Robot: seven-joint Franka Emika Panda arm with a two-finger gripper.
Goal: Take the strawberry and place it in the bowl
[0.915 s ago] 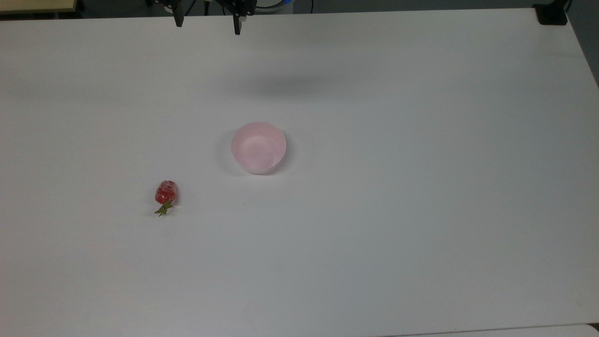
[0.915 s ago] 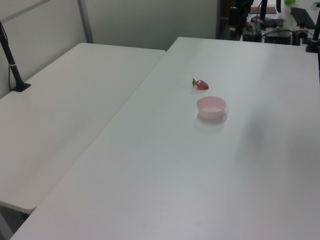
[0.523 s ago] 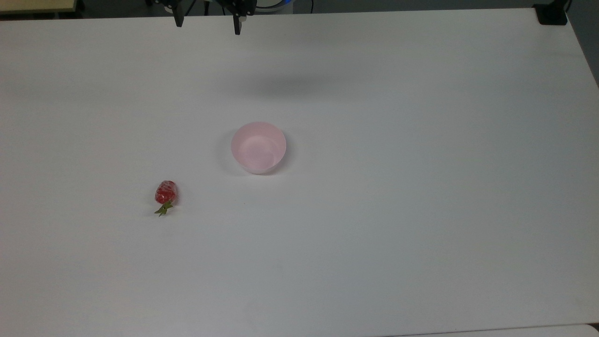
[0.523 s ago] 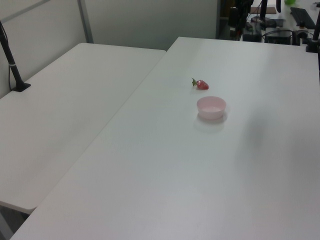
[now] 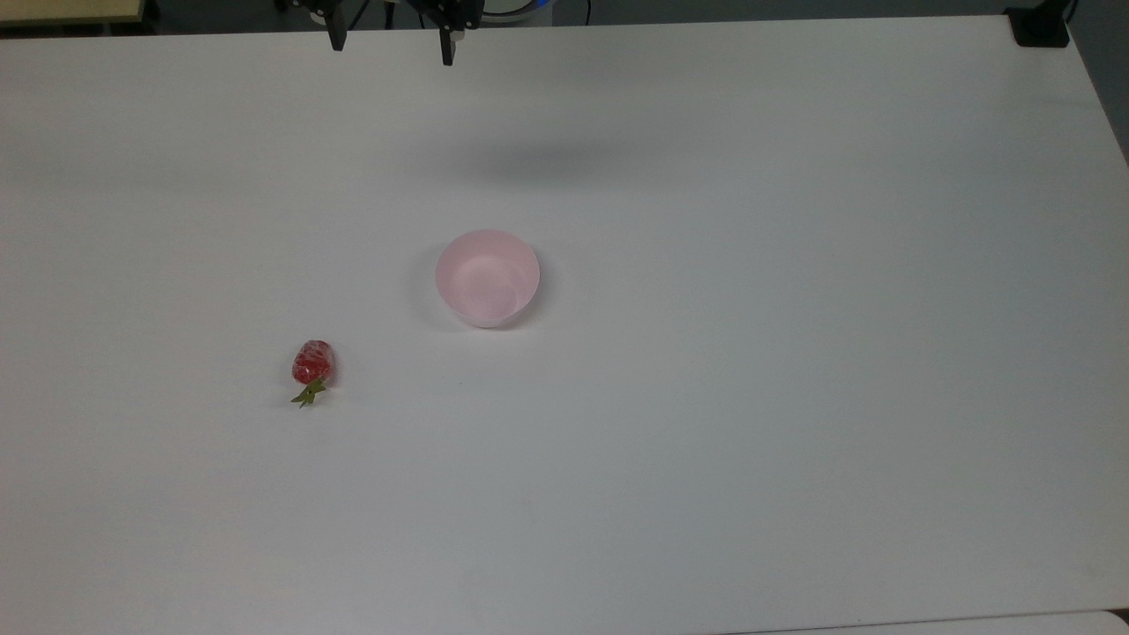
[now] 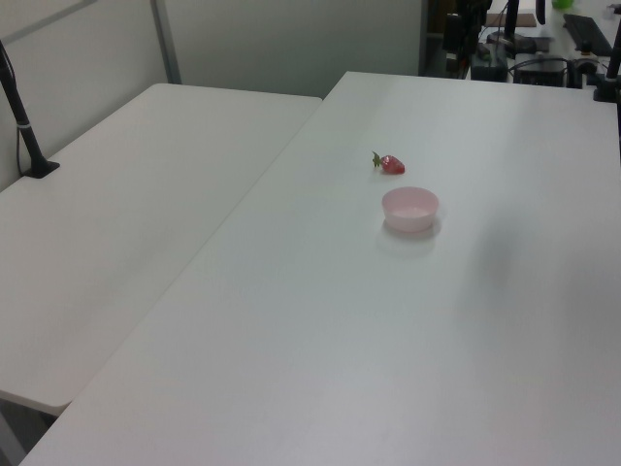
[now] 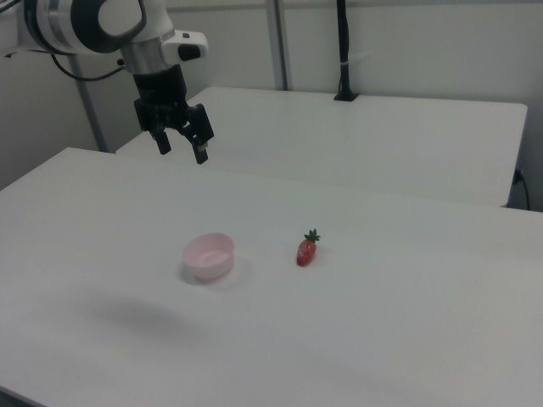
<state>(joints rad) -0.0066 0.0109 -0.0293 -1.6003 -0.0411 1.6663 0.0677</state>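
White laminate worktop [image 5: 794, 397] fills the workspace, with a second white table [image 6: 126, 243] butted alongside it and grey partition walls behind.

Black two-finger claw [image 7: 180, 147] on the white-and-grey robot arm [image 7: 102, 25] hangs high in the air, well above the worktop and holding nothing. Its fingers [image 5: 448, 48] stand clearly apart. In the top view the fingertips sit over the far edge of the worktop, towards the top view's left. Judgement: this is a raised waiting pose ahead of the approach; the reach for the fruit has not begun.

Small round pale pink plastic bowl [image 5: 487, 278] stands upright near the middle of the worktop, mouth up and nothing inside. That leaves it ready to receive a drop from above.

Small glossy red strawberry with a green leafy stem [image 5: 311, 369] lies on its side on the bare worktop, apart from the bowl and nearer the worktop's left edge in the top view. Its stem points towards the near edge in the top view. Lying flat with free space around it, it appears open to a grip across its width.

No brand, label or legible writing is found on any item.
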